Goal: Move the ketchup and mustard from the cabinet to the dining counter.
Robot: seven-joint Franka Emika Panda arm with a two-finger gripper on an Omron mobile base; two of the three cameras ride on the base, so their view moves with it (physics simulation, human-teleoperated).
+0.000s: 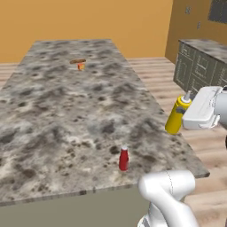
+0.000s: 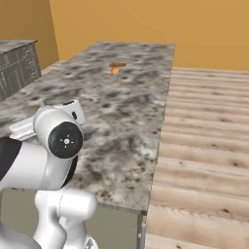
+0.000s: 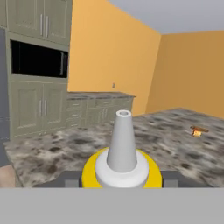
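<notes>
Left base view had the room's orange walls and plank floor around the big island (image 1: 66, 102), its speckled granite top running away from the camera with plain grey-green sides below. Off to the right stood low olive-grey base cabinets (image 1: 199, 68) under their own granite top. From the hand view you could also see tall olive-grey cabinets (image 3: 41, 107) with bar handles and a dark opening above them on the far wall.

On the island the ketchup (image 1: 123, 159) stood upright near the front edge, well apart from a tiny red-and-brown snack (image 1: 78, 63) way up the far end. The mustard (image 1: 177, 115) was held off the island's right edge, tilted a bit, up off the top. The gripper (image 1: 188, 111) was pinching it near the shoulder; in the hand view the fingers (image 3: 70, 179) sat tight against both sides of the yellow body, with the white nozzle poking straight up.
</notes>
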